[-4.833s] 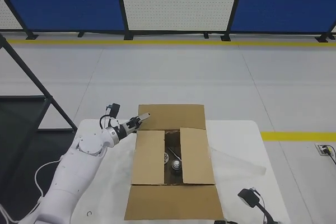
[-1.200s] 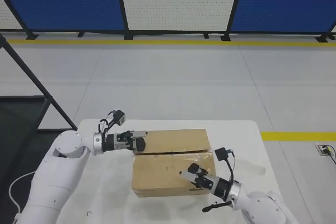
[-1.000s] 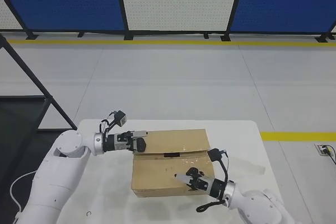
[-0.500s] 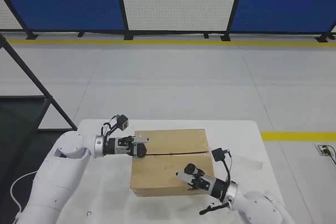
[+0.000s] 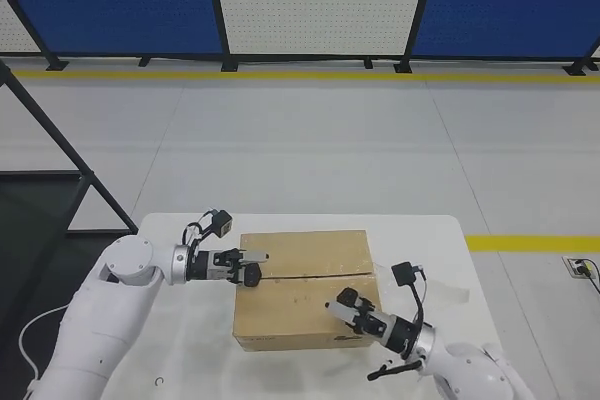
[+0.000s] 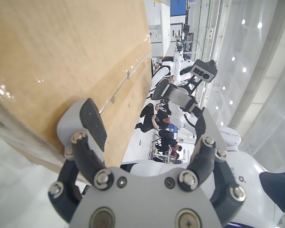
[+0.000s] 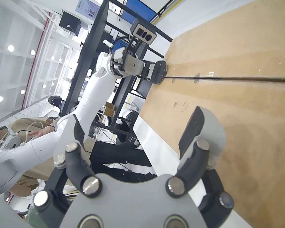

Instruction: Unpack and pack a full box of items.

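Note:
A brown cardboard box stands shut in the middle of the white table. Its two long flaps meet in a seam across the top. My left gripper is open at the left end of that seam, one finger lying over the box top. My right gripper is open over the near right part of the lid, both fingers clear of the cardboard. The right wrist view also has the left gripper at the seam's far end. The box contents are hidden.
A clear plastic sheet lies on the table right of the box. A black metal frame stands off the table's left side. A small ring lies near the front left edge.
The box, open with flaps spread 4.8 s ago, now has its flaps folded shut. Over the last second the seam gap closed, the left gripper slid nearer and the right gripper shifted right.

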Available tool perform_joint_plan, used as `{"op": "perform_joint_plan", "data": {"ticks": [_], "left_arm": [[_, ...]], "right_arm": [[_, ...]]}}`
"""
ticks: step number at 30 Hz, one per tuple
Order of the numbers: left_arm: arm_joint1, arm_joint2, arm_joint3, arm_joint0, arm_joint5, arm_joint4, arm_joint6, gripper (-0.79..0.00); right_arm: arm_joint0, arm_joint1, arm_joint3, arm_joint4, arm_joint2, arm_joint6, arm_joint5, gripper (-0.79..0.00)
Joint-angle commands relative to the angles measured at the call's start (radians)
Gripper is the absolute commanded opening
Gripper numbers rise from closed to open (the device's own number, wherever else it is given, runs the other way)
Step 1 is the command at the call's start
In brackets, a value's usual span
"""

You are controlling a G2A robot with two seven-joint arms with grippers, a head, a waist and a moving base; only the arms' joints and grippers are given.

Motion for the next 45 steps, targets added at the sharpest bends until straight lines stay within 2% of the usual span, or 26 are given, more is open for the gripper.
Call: {"op": "perform_joint_plan", "data": {"ticks": [1,9,17,18,34,39,45], "left_arm": [[0.001,0.002,-0.010,0.003,0.000,0.005,0.001,0.000],[0.006,0.006,-0.046,0.014,0.009,0.006,0.002,0.000],[0.007,0.006,-0.050,0.015,0.007,0.010,0.004,0.000],[0.007,0.006,-0.050,0.015,0.007,0.010,0.004,0.000],[0.007,0.006,-0.050,0.015,0.007,0.010,0.004,0.000],[0.009,0.005,-0.080,0.033,0.009,0.015,0.035,0.000],[0.021,-0.015,-0.128,0.051,0.033,0.028,0.042,0.000]], "right_arm": [[-0.013,0.003,-0.005,0.040,0.033,-0.006,-0.011,0.000],[-0.112,0.022,-0.021,0.140,0.213,-0.014,-0.054,0.000],[-0.208,0.032,0.143,0.263,0.335,-0.001,-0.097,0.000],[-0.215,0.033,0.163,0.276,0.340,0.014,-0.074,0.000],[-0.219,0.032,0.176,0.274,0.337,-0.005,-0.062,0.000],[-0.196,0.019,0.290,0.296,0.294,-0.075,-0.045,0.000],[-0.171,0.000,0.424,0.376,0.249,-0.128,-0.085,0.000]]}}
